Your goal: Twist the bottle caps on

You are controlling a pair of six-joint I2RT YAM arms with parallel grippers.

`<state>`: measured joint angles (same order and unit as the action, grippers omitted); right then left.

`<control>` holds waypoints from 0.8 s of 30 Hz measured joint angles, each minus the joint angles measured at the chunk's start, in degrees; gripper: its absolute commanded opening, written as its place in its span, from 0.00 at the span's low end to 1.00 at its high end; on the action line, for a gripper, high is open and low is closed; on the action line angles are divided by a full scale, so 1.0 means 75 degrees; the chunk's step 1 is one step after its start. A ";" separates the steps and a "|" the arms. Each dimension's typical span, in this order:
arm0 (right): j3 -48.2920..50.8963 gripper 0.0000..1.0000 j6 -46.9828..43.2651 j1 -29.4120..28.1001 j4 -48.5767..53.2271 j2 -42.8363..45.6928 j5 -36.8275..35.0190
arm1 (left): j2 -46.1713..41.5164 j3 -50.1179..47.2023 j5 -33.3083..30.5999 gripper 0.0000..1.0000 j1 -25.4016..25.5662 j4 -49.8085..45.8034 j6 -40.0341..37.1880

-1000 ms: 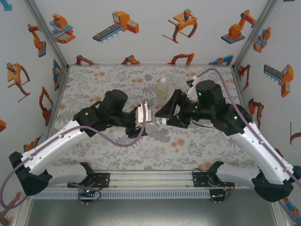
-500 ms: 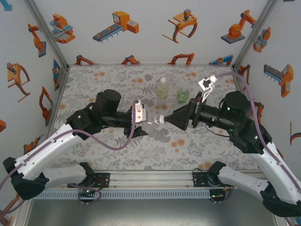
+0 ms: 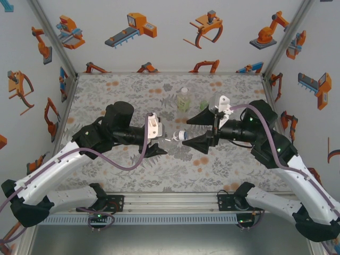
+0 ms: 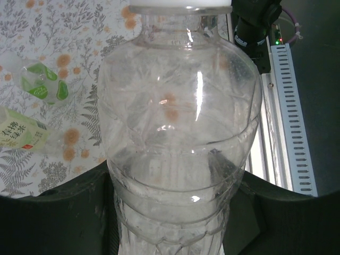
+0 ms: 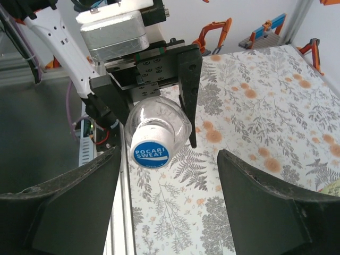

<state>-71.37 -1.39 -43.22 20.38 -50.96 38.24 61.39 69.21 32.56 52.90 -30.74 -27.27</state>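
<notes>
The left arm (image 3: 64,159) reaches in from the left over the flowered mat (image 3: 106,90), toward the middle of the table. The left gripper (image 3: 161,139) is clamped on a clear bottle (image 4: 178,122), with a black finger against each side of the body. The bottle lies on its side in the air, its neck pointing right. The left wrist view looks through its ribbed, empty walls to the mat below.

A white cap (image 5: 150,151) with a blue printed disc sits on the neck of this bottle. How far it is screwed down cannot be told.

Just right of the cap, the right gripper (image 3: 187,133) faces it head on with its jaws spread wide. In the right wrist view one dark finger (image 5: 69,202) stands to the left of the cap and the other to the right. Both are apart from the cap and touch nothing.

Behind the two grippers, toward the back of the mat, a tall slim bottle (image 3: 183,99) with a pale yellow-green label stands upright. Just to its right is a squat green bottle (image 3: 204,105), partly hidden by the upper finger of the right gripper. Both bottles stand apart from the clear bottle.
</notes>
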 measured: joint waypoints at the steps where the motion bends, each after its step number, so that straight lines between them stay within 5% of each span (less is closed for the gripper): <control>1: 0.0017 0.63 -0.0029 0.0000 -0.0073 -0.0023 0.0026 | -0.0006 -0.0003 -0.0003 0.00 0.0000 0.0003 0.0000; 24: 0.0297 0.45 0.0184 0.0000 -0.0644 0.0017 0.0393 | -0.0009 -0.0003 -0.0082 0.00 0.0000 0.0064 0.0003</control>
<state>-69.14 -0.01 -43.22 15.55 -50.83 41.19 61.32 69.19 31.94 52.90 -30.26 -27.24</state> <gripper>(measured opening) 0.478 0.562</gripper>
